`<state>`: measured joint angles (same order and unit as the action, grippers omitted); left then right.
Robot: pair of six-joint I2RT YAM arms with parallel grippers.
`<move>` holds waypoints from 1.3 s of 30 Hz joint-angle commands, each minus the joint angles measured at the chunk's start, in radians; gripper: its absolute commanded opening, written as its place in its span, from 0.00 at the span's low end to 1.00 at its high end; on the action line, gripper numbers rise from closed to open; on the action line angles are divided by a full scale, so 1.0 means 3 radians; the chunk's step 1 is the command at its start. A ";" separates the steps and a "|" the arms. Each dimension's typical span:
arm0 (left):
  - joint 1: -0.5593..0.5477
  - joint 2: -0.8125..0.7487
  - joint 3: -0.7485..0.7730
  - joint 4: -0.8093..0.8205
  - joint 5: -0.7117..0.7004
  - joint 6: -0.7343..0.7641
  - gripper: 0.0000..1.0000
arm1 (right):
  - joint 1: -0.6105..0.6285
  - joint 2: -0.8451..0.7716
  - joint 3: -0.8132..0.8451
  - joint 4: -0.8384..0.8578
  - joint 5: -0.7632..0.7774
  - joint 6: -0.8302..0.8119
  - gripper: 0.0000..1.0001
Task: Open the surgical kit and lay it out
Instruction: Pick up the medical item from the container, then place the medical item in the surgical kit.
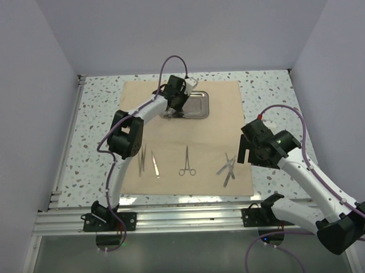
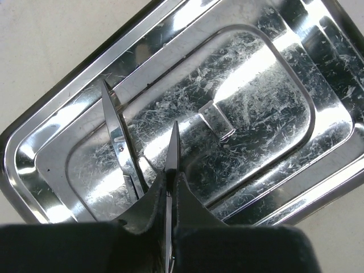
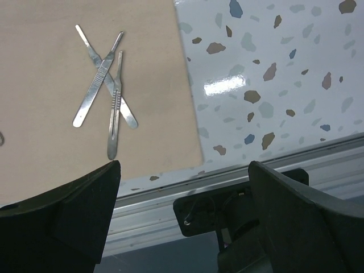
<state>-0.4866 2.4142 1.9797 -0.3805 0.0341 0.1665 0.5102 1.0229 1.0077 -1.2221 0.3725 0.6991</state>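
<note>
There is one cloth wrap (image 1: 218, 129), one steel tray (image 1: 200, 106), three flat handles (image 3: 126, 114) (image 3: 85, 111) (image 3: 112, 136), one ring-handled forceps (image 1: 186, 163), two slim tools (image 1: 142, 159) (image 1: 155, 165) and one pair of tweezers (image 2: 172, 151).

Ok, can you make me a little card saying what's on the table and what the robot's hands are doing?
beige cloth: spread flat on the table
steel tray: at the cloth's far end
left gripper: shut on a thin silver instrument over the tray
right gripper: open, empty, by the cloth's near right corner
laid out: tweezers, forceps, three crossed handles
</note>
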 commanded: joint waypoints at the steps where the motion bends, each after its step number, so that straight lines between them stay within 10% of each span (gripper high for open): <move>1: 0.0042 0.0109 0.0064 -0.0235 -0.0103 -0.0268 0.00 | 0.0002 -0.0014 0.0052 0.0060 0.0001 -0.0019 0.98; 18: 0.0037 -0.0627 0.0524 -0.0501 -0.0707 -0.0969 0.00 | 0.0002 -0.0229 0.0057 0.0228 0.0001 0.0027 0.98; 39: -0.0796 -0.2545 -0.2206 -0.0245 -0.0559 -0.2247 0.00 | 0.0002 -0.0597 -0.0153 0.0233 -0.0112 0.0022 0.98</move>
<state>-0.6991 1.7393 1.3777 -0.4885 -0.1623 -0.3767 0.5102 0.8543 0.9668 -1.1721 0.3481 0.7036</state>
